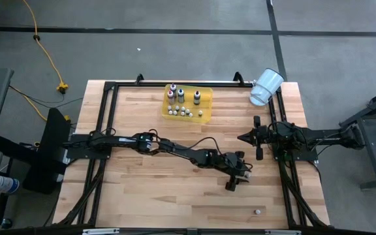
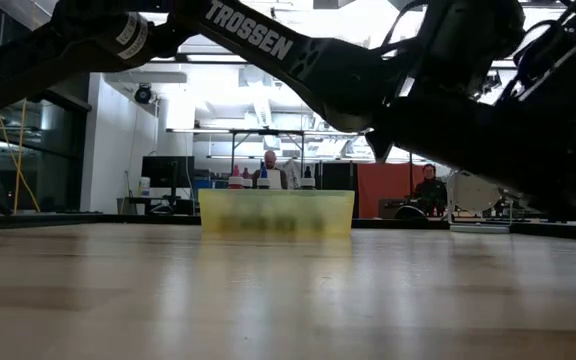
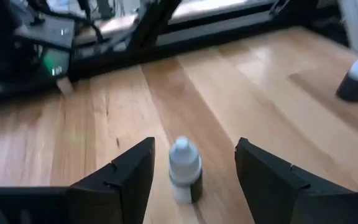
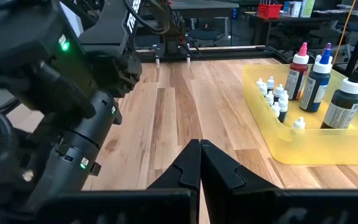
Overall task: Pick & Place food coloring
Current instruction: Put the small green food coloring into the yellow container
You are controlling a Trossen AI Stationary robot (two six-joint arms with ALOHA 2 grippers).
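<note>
My left gripper is open, right of the table's middle. Its fingers stand on either side of a tiny food coloring bottle with a whitish cap and a dark body, without touching it. This bottle stands upright on the wood. A second, blurred bottle stands farther off. It sits near the near edge. Several more bottles stand in the yellow tray by the far edge. My right gripper is shut and waits at the right side.
A white cup lies on its side at the far right corner. Black frame rails run along the table's left, right and far sides. In the low view the tray stands mid-table, with people in the room behind it.
</note>
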